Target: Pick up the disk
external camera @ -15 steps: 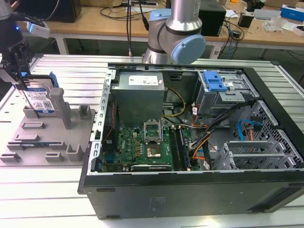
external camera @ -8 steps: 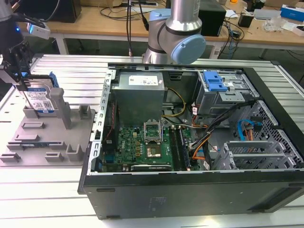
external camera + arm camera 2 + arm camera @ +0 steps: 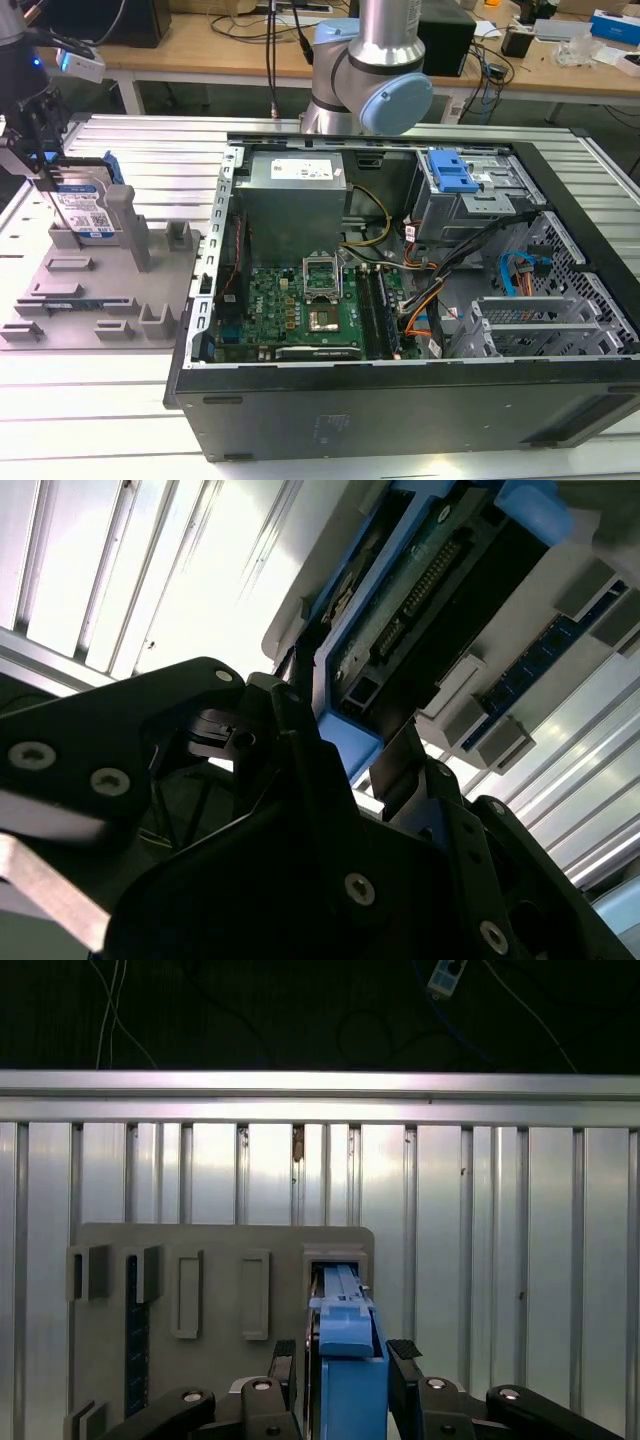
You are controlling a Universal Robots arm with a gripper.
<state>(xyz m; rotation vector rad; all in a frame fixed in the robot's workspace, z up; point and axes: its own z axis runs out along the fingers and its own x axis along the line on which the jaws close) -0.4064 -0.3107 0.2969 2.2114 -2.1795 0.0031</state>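
Evidently the gripper point(image 3: 345, 1355) is part open around the disk point(image 3: 344, 1305), which stands on edge in a slot of the grey fixture tray point(image 3: 220, 1245). Contact does not look firm yet, though that is hard to confirm. The disk is probably stiff, fairly heavy and shock-sensitive, so it is best clamped across its flat faces.

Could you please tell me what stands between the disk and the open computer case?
In the exterior view, upright posts of the grey fixture tray stand there: a tall post beside the disk, a shorter post nearer the computer case.
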